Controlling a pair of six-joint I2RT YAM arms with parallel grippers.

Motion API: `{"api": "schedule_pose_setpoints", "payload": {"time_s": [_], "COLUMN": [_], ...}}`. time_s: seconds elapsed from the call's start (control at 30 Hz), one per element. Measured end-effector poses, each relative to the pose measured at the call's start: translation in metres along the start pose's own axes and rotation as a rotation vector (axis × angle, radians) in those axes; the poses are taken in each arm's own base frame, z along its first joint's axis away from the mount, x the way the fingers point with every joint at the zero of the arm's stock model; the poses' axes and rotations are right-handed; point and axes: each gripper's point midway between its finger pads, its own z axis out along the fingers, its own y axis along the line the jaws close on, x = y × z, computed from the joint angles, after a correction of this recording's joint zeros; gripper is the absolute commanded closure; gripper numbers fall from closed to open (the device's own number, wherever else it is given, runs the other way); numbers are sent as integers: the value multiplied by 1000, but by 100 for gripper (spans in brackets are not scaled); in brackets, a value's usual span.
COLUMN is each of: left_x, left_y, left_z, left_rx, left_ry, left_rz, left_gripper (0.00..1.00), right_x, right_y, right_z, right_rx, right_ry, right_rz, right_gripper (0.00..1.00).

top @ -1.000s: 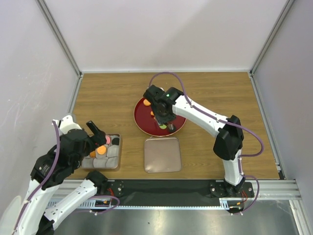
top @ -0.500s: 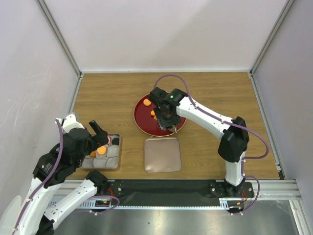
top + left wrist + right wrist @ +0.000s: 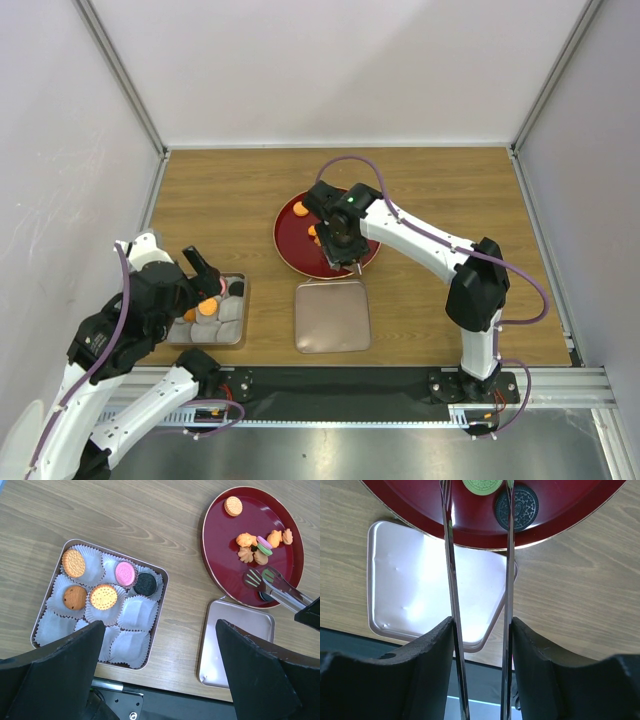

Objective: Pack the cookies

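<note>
Several cookies lie on the red plate (image 3: 290, 245): an orange disc (image 3: 233, 506), an orange cluster (image 3: 255, 547), a green one (image 3: 482, 485) and a dark one (image 3: 516, 505). My right gripper (image 3: 342, 242) is shut on metal tongs (image 3: 449, 580). The tong tips stand either side of the green cookie at the plate's near edge; I cannot tell if they touch it. The tin (image 3: 165, 587) with white paper cups holds orange (image 3: 73, 563), pink (image 3: 125, 573), black (image 3: 145, 584) and more orange cookies (image 3: 103, 596). My left gripper (image 3: 160, 680) is open and empty above the tin's far edge.
The pinkish metallic lid (image 3: 332, 316) lies flat right of the tin, just below the plate's near edge. It also shows in the right wrist view (image 3: 420, 590). Grey walls enclose the wooden table on three sides.
My right gripper with the tongs has shifted right and nearer, onto the plate's near part. My left arm has barely moved.
</note>
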Motion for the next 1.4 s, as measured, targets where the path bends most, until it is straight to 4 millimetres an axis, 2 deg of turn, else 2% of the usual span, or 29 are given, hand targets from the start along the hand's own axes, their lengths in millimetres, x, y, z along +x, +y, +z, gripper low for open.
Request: {"api": "schedule_pose_setpoints", "payload": {"time_s": [0.37,0.6,0.8,1.23,1.4], "left_x": [0,0,0,0,-1], "left_y": [-1,-1,-2,-2,-1], "left_z": [0,0,1,1,1], "left_rx": [3,2,0,0,-5], "left_ry": [2,3,4,2,-2], "left_rz": [0,0,2,1,1], "left_gripper": [0,0,0,0,0], "right_x": [4,6,4,-28,-40], "right_y": [-2,-2,-1,8,21], "right_z": [3,6,4,-31,-46], "right_rx": [-11,-9,-9,-57,-91], "right_ry": [22,36,36,-62,-113], "right_rz": [8,7,6,17,-12], "right_gripper": [50,60,64,66,66]}}
